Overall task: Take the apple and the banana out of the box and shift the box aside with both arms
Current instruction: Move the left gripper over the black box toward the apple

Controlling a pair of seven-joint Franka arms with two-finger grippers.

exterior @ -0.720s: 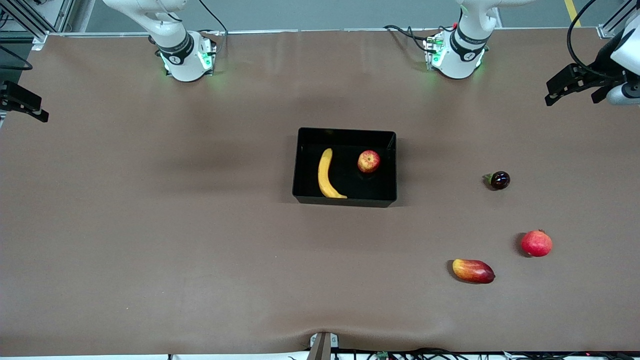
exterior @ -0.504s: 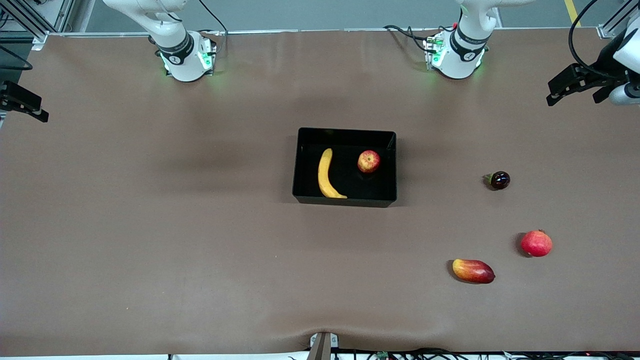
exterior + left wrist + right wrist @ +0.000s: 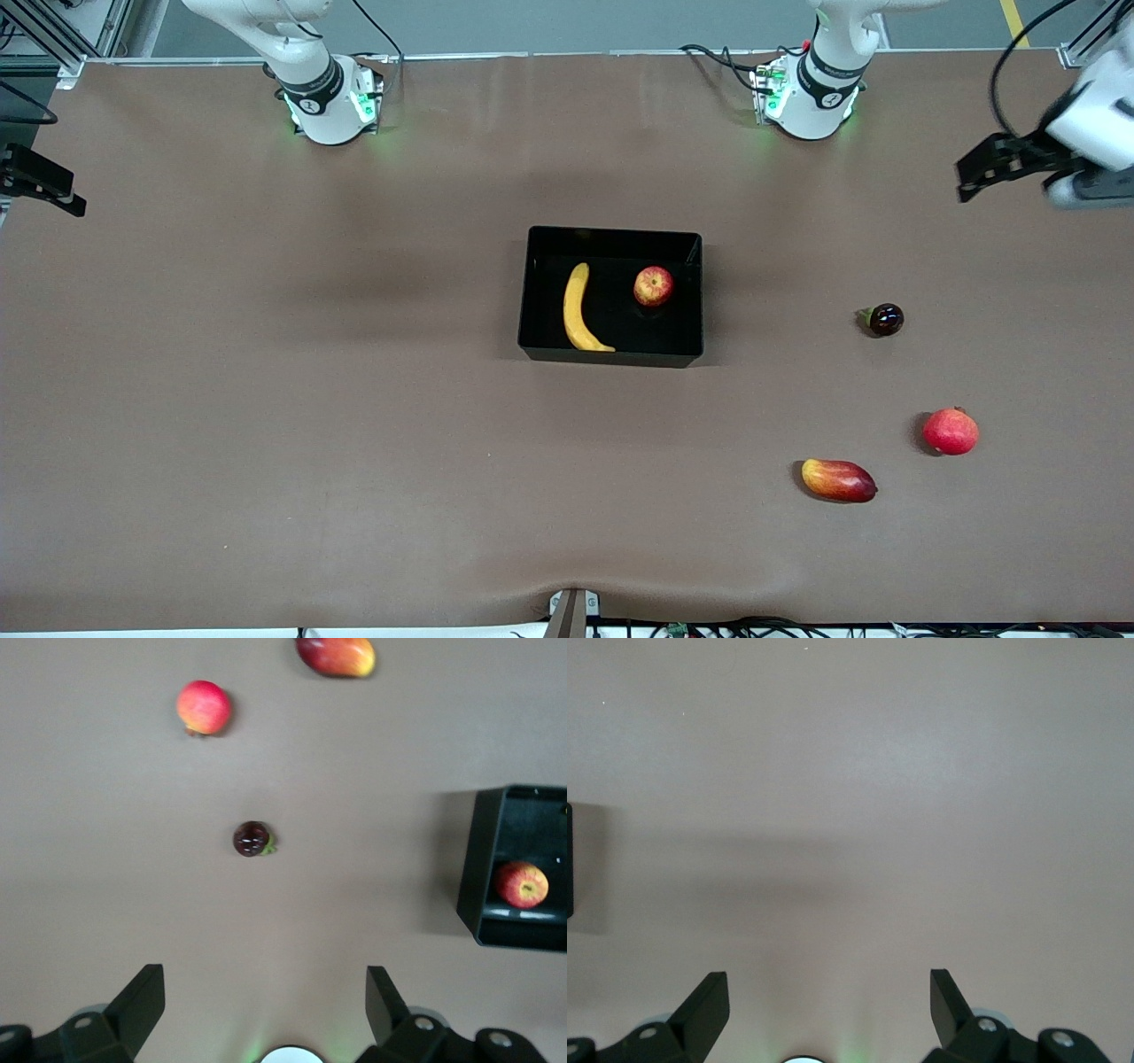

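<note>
So the glossy black plastic box with low walls (image 3: pixel 611 297) sits mid-table, and both targets are in it: the long curved yellow banana (image 3: pixel 580 310) lies toward the right arm's end of the box, and the small red-and-yellow mottled apple (image 3: pixel 653 286) sits beside it toward the left arm's end, apart from the banana. Nothing else is in there.

Handling-wise, the apple looks firm and smooth, so probably a bit slippery; a pinch straight across its widest part seems safest. The banana looks softer and bruisable, best taken across the middle of its curve. The box looks light and stiff, with slick walls, so one gripper on each short wall makes sense.

The left gripper (image 3: pixel 979 166) hangs over bare tabletop at the left arm's end, fingers spread wide and empty. The right gripper (image 3: pixel 828 1010) is over bare tabletop at the other end, also spread and empty.

Loose on the table toward the left arm's end: a small dark round fruit (image 3: pixel 885 319), a bigger plain red round fruit (image 3: pixel 951 431), and a long red-yellow mango (image 3: pixel 838 480).
</note>
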